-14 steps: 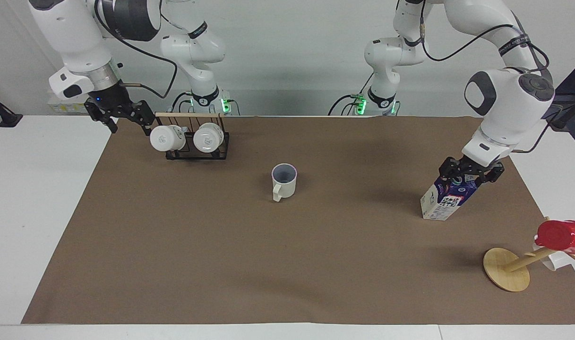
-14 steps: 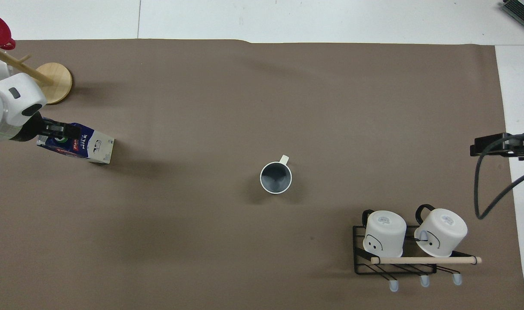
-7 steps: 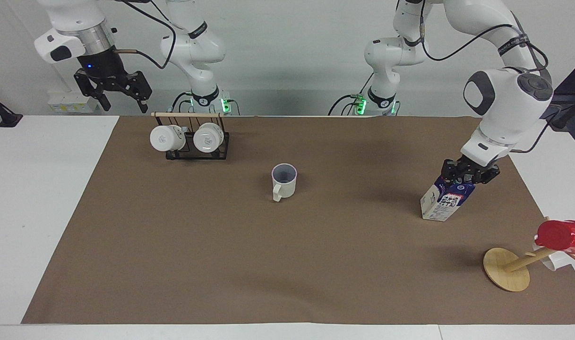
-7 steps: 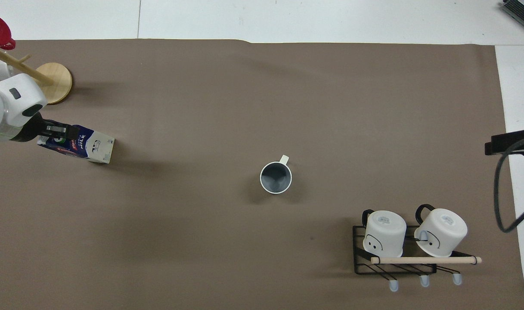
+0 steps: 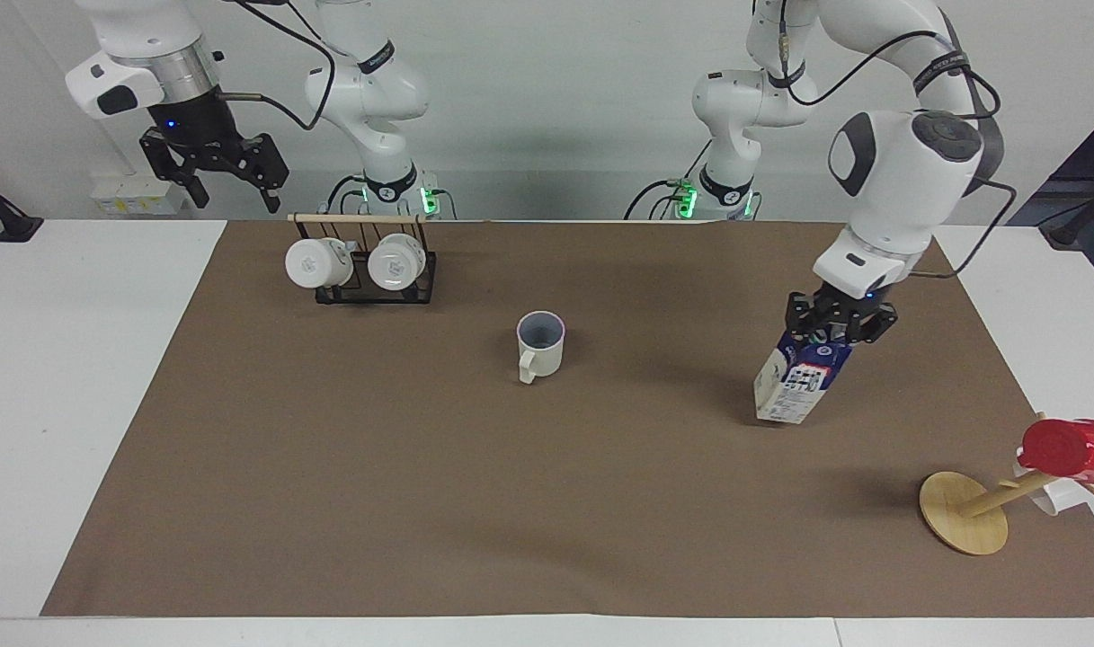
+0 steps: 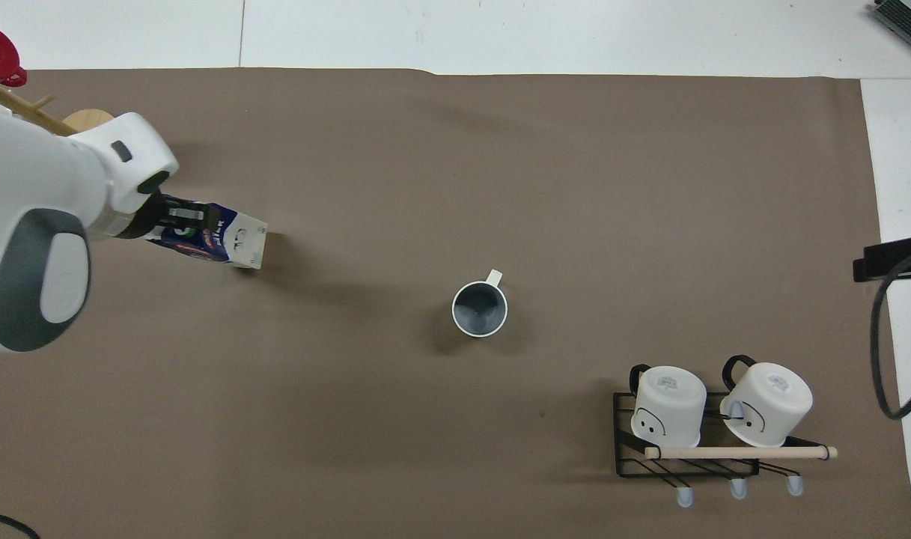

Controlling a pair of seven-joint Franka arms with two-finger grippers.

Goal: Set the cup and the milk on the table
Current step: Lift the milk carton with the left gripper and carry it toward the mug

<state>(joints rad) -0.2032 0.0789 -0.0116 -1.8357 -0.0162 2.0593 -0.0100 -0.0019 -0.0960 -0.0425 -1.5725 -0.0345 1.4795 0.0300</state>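
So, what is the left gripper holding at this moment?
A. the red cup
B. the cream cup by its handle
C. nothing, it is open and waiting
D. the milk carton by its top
D. The left gripper is closed on the gable top of the milk, which hangs tilted over the brown mat, while the cup stands alone in the middle of the table.

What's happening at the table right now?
The left gripper is shut on the top of the milk, carrying it over the mat at the left arm's end of the table; its shadow suggests it is lifted clear. The cup stands upright mid-mat, untouched. The right gripper waits open, raised near the rack that holds two white mugs.
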